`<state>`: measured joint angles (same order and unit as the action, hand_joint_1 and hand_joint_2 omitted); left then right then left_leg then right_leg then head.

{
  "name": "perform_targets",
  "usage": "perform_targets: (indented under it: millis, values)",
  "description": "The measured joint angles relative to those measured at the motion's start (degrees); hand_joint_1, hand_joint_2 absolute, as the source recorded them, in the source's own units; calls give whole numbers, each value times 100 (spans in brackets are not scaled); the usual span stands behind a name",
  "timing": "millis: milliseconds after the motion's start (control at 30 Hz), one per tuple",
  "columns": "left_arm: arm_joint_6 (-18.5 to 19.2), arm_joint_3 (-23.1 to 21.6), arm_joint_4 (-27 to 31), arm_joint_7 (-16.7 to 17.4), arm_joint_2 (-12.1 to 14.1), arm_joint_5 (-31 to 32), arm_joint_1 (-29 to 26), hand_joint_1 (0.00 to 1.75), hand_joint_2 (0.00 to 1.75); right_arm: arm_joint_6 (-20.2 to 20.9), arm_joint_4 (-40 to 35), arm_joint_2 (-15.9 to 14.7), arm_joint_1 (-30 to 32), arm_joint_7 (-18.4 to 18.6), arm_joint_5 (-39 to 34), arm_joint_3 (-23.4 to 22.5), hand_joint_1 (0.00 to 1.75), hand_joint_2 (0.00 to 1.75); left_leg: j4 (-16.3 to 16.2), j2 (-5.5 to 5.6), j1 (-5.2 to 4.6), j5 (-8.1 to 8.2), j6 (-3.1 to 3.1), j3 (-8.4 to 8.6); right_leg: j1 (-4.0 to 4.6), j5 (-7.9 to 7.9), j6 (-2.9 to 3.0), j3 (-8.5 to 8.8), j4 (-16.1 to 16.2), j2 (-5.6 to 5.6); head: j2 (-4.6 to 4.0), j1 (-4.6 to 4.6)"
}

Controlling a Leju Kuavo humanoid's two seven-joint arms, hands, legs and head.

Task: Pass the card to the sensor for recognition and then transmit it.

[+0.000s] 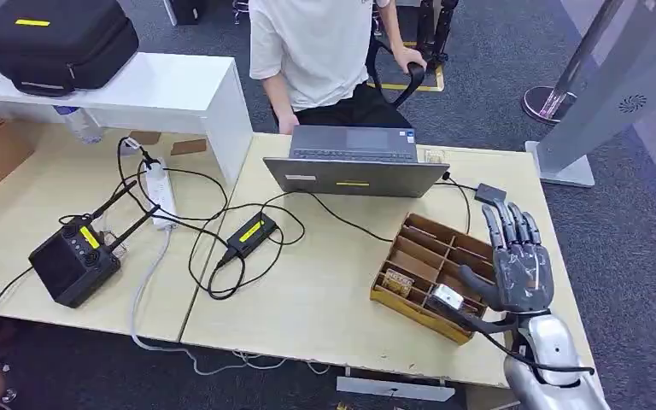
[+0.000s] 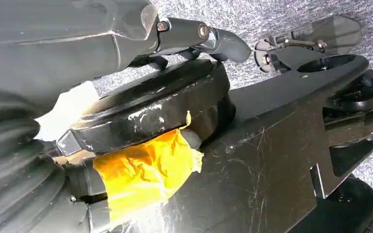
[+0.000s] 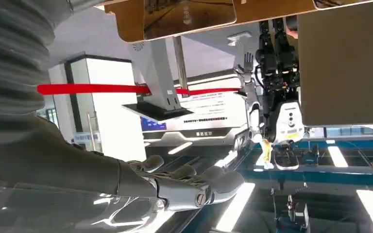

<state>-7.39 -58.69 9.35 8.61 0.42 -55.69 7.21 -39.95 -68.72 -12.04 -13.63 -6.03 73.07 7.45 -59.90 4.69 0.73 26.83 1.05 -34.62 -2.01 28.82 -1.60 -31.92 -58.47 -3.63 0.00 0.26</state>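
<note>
A wooden box with dividers [image 1: 423, 248] sits on the right part of the table. A small item [image 1: 447, 297] lies in one of its near compartments. My right hand [image 1: 517, 265] hovers over the box's right end, fingers spread and holding nothing, its thumb over the box. In the right wrist view the right hand's fingers [image 3: 194, 187] are stretched out and bare. A small black sensor pad [image 1: 490, 192] lies past the box, cabled to the laptop. My left hand [image 2: 199, 34] hangs low, fingers extended, holding nothing.
A grey laptop [image 1: 354, 162] stands at the table's far edge, with a person in a white shirt [image 1: 316, 51] behind it. Cables, a power strip [image 1: 161, 192] and black devices [image 1: 75, 260] cover the left side. A grey stand [image 1: 598, 94] rises at the right.
</note>
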Motion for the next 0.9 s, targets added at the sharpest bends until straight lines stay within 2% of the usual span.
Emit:
perform_targets:
  millis: [167,300,467,667,800,900]
  values:
    - [-7,0,0,0,0,-50,-1,0,175,0,-107,-11,97,-77,-89,-35,0,175,0,0,0,0,0,0,0,0,0,0,0,0,0,0]
    - [-13,0,0,0,2,-98,-2,0,175,79,-175,-105,151,2,-278,11,0,175,0,0,0,0,0,-1,0,0,0,0,0,0,0,0]
    - [-17,0,0,0,2,-159,-3,0,175,454,-345,-330,120,232,-540,323,0,175,0,0,0,0,0,-2,0,0,0,2,0,0,0,0]
    - [-17,-2,0,0,9,-253,-6,0,175,1324,-437,-655,-269,398,-924,808,0,175,0,2,-1,-3,-2,-1,0,-3,-3,1,-1,1,0,0]
    - [-17,-2,0,0,9,-269,-8,0,175,1471,-472,-813,-445,428,-1010,1023,0,175,0,2,-1,-3,-2,-2,0,-3,-3,2,-1,1,-2,0]
    - [-17,-4,-2,-2,11,-317,-10,0,175,1762,-494,-925,-571,442,-1176,1198,0,175,0,2,-1,-3,-2,-3,-1,-3,-3,1,-1,1,0,0]
